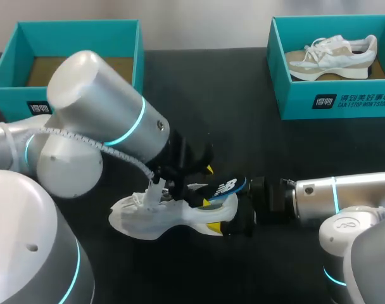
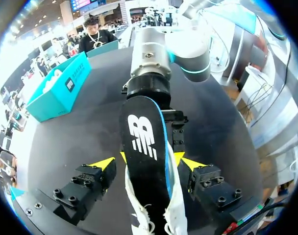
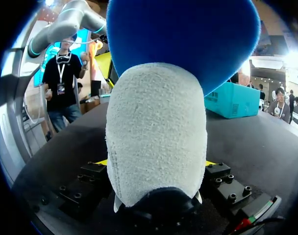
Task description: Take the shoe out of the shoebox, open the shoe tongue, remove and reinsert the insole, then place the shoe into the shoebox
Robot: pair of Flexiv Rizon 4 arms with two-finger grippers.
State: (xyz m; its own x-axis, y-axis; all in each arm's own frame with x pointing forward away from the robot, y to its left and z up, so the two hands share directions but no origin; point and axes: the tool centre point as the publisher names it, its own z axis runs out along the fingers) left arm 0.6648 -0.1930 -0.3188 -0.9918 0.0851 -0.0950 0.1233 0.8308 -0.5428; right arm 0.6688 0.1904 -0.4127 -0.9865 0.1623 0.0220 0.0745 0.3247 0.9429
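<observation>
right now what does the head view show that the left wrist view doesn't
Only the head view: the left shoebox, bare inside where it shows, and the white shoe in side profile. Only the left wrist view: the insole seen along its length, running into the shoe's opening. Both: the right shoebox holding a second shoe, the insole's logo, the right hand at the heel, the left hand at the shoe.

The left arm and right arm flank the shoe; bare table lies open beyond, between the left shoebox and right shoebox.
</observation>
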